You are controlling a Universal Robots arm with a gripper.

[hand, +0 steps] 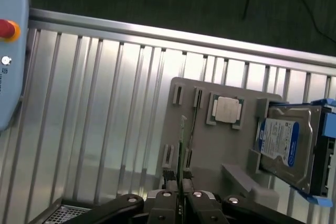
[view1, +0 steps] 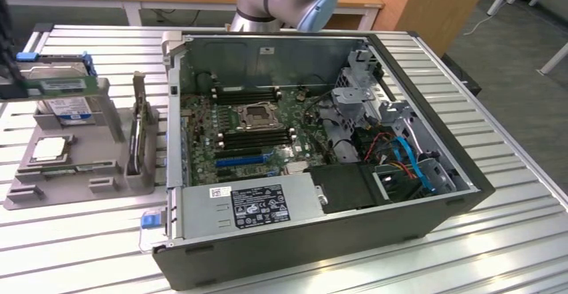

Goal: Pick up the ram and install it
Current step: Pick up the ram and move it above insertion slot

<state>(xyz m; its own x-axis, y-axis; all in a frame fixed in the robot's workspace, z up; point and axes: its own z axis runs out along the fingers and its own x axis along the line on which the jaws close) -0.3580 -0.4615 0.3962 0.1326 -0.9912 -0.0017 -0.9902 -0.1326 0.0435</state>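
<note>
My gripper (hand: 180, 191) is shut on the ram (hand: 181, 145), a thin green stick seen edge-on and reaching out from between the fingers. It hangs above the grey parts tray (hand: 220, 150), over the tray's end away from the hard drive. The open computer case (view1: 310, 241) lies on the table with its motherboard (view1: 244, 141) exposed. Black memory slots (view1: 257, 134) run beside the processor socket (view1: 257, 113).
On the tray (view1: 53, 184) sit a processor chip (hand: 227, 110), a hard drive with a blue-white label (hand: 283, 145) in a blue caddy, and an upright card with a metal bracket (view1: 138, 128). A pendant with a red button (hand: 8, 29) lies on the slatted table (hand: 94, 108). The arm's base (view1: 284, 1) stands behind the case.
</note>
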